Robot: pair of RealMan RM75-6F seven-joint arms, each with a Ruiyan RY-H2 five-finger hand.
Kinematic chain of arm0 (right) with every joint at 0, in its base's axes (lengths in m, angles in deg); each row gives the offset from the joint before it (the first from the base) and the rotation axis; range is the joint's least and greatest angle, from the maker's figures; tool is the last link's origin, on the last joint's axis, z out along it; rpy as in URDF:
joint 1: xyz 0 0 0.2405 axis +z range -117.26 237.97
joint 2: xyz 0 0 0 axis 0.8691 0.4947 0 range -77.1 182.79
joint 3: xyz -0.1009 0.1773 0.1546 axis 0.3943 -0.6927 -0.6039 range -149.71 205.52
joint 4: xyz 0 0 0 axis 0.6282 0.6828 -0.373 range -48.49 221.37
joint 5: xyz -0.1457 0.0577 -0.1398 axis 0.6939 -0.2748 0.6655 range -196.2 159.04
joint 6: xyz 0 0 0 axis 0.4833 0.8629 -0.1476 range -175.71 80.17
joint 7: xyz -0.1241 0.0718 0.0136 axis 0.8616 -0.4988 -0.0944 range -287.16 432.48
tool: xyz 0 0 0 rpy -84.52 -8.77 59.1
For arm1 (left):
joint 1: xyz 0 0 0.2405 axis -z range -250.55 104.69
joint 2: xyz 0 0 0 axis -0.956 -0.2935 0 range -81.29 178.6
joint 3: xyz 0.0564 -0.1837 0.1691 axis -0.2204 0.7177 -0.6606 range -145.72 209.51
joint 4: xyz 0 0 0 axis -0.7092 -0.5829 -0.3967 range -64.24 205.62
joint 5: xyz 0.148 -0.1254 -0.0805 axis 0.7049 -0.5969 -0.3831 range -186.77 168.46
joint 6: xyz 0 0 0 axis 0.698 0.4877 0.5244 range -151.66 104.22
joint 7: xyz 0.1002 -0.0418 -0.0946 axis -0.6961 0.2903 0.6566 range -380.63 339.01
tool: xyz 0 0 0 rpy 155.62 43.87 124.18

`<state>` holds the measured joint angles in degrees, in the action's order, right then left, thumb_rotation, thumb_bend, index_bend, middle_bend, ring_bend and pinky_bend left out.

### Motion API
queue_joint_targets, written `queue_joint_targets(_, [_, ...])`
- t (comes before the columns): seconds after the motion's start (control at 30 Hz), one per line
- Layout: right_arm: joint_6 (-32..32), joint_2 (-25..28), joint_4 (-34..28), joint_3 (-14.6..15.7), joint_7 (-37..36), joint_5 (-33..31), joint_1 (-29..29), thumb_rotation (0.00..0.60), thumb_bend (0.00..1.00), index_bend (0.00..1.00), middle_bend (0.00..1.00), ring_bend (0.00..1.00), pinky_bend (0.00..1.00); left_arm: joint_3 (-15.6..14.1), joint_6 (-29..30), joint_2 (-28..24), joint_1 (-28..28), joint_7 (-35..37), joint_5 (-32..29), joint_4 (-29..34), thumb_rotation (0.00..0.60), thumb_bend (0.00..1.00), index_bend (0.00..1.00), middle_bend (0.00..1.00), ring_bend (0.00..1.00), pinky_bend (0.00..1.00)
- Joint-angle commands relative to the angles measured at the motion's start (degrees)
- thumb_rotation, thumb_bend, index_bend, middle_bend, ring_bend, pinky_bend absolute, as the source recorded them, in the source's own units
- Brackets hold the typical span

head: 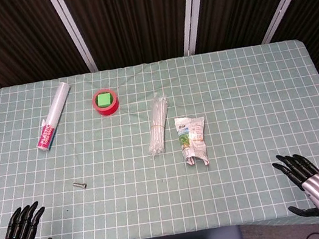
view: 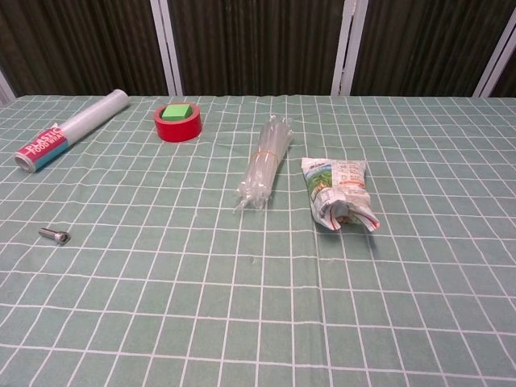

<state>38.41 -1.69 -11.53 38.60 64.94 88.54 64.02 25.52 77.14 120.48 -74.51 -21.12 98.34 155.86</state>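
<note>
Both hands, left hand (head: 21, 238) and right hand (head: 315, 186), are held wide and empty at the surface (head: 256, 108) edge; the nearby bolt (head: 79, 185) could be knocked off.

Roll (view: 71, 129) label: "PLASTIC FOOD WRAP".

A screw (view: 54, 235), roll (view: 72, 129), tape (view: 177, 122), straw bundle (view: 265, 161) and snack packet (view: 342, 193) lie apart on the tablecloth (view: 242, 322).

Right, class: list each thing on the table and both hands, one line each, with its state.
Plastic-wrap roll: lying flat.
Red tape roll: flat, green block inside.
Straw bundle: lying, banded.
Snack packet: crumpled, lying.
Bolt: on its side.
Left hand: open, empty.
Right hand: open, empty.
</note>
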Motion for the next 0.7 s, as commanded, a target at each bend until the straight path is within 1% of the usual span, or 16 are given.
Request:
queue_joint_targets(0.03, [-0.04, 0.02, -0.03, -0.02, -0.06, 0.03, 0.02, 0.6, 0.24, 0.0, 0.0, 0.0, 0.0, -0.1, -0.56, 0.16, 0.19, -0.13, 0.03, -0.04, 0.6, 0.41, 0.0, 0.0, 0.0, 0.06])
queue_joint_targets(0.13, [0.0, 0.06, -0.07, 0.02, -0.07, 0.12, -0.06, 0.6, 0.24, 0.0, 0.0, 0.0, 0.0, -0.03, -2.3, 0.86, 1.36, 0.53, 0.36, -0.51, 0.6, 0.41, 0.01, 0.0, 0.0, 0.06])
queue_joint_targets(0.17, [0.06, 0.07, -0.13, 0.02, -0.06, 0.15, -0.1, 0.6, 0.24, 0.0, 0.0, 0.0, 0.0, 0.36, -3.0, 1.44, 1.91, 0.86, 0.04, -0.94, 0.6, 0.41, 0.01, 0.02, 0.0, 0.08])
queue_joint_targets(0.2, [0.16, 0.05, -0.17, -0.02, -0.02, 0.17, -0.15, 0.6, 0.24, 0.0, 0.0, 0.0, 0.0, 1.01, -3.85, 2.18, 2.46, 0.76, -0.64, -1.5, 0.6, 0.41, 0.02, 0.07, 0.04, 0.13])
queue_joint_targets(0.27, [0.28, -0.13, -0.1, -0.12, 0.27, 0.26, -0.22, 0.6, 0.24, 0.0, 0.0, 0.0, 0.0, 3.08, -6.0, 4.29, 4.32, -0.29, -1.97, -3.75, 0.6, 0.42, 0.04, 0.24, 0.21, 0.36])
queue_joint_targets(0.3, [0.19, -0.21, -0.07, -0.12, 0.38, 0.27, -0.22, 0.6, 0.24, 0.0, 0.0, 0.0, 0.0, 4.0, -7.11, 5.31, 5.2, -0.43, -2.79, -4.79, 0.6, 0.42, 0.06, 0.41, 0.4, 0.56])
queue_joint_targets(0.33, [0.14, -0.24, -0.06, -0.12, 0.44, 0.26, -0.22, 0.6, 0.24, 0.0, 0.0, 0.0, 0.0, 4.4, -7.86, 5.85, 5.68, -0.33, -3.34, -5.3, 0.6, 0.43, 0.08, 0.54, 0.53, 0.7])
queue_joint_targets(0.37, [0.12, -0.25, -0.06, -0.13, 0.47, 0.25, -0.22, 0.6, 0.24, 0.0, 0.0, 0.0, 0.0, 4.57, -8.26, 6.08, 5.92, -0.25, -3.62, -5.51, 0.6, 0.43, 0.09, 0.6, 0.6, 0.76])
queue_joint_targets(0.4, [0.12, -0.25, -0.06, -0.13, 0.47, 0.25, -0.22, 0.6, 0.24, 0.0, 0.0, 0.0, 0.0, 4.57, -8.26, 6.08, 5.92, -0.25, -3.62, -5.51, 0.6, 0.43, 0.12, 0.73, 0.72, 0.86])
queue_joint_targets(0.43, [0.02, -0.31, -0.06, -0.15, 0.57, 0.22, -0.2, 0.6, 0.24, 0.0, 0.0, 0.0, 0.0, 4.88, -9.37, 6.53, 6.51, 0.12, -4.26, -5.86, 0.6, 0.43, 0.13, 0.78, 0.78, 0.9])
queue_joint_targets(0.47, [-0.16, -0.41, -0.04, -0.21, 0.78, 0.09, -0.18, 0.6, 0.24, 0.0, 0.0, 0.0, 0.0, 5.47, -11.79, 7.26, 7.82, 1.24, -5.53, -6.34, 0.6, 0.43, 0.18, 0.91, 0.9, 0.97])
queue_joint_targets(0.5, [-0.31, -0.53, -0.05, -0.27, 0.96, -0.02, -0.15, 0.6, 0.24, 0.0, 0.0, 0.0, 0.0, 6.11, -13.93, 7.96, 9.11, 2.51, -6.66, -6.98, 0.6, 0.43, 0.23, 0.98, 0.97, 1.0])
queue_joint_targets(0.53, [-0.74, -0.82, 0.02, -0.35, 1.63, -0.27, -0.13, 0.6, 0.24, 0.0, 0.0, 0.0, 0.0, 8.24, -19.05, 9.94, 12.24, 4.11, -9.62, -9.37, 0.6, 0.43, 0.26, 1.0, 0.99, 1.0])
queue_joint_targets(0.6, [-1.05, -1.15, -0.11, -0.49, 2.49, -0.51, -0.17, 0.6, 0.24, 0.0, 0.0, 0.0, 0.0, 10.14, -21.32, 12.59, 14.16, 3.73, -11.82, -12.81, 0.6, 0.43, 0.33, 1.0, 1.0, 1.0])
queue_joint_targets(0.7, [-1.44, -1.53, -0.2, -0.5, 3.56, -0.63, -0.26, 0.6, 0.24, 0.0, 0.0, 0.0, 0.0, 11.25, -23.27, 16.05, 16.32, 2.78, -13.11, -17.59, 0.6, 0.43, 0.4, 1.0, 1.0, 1.0])
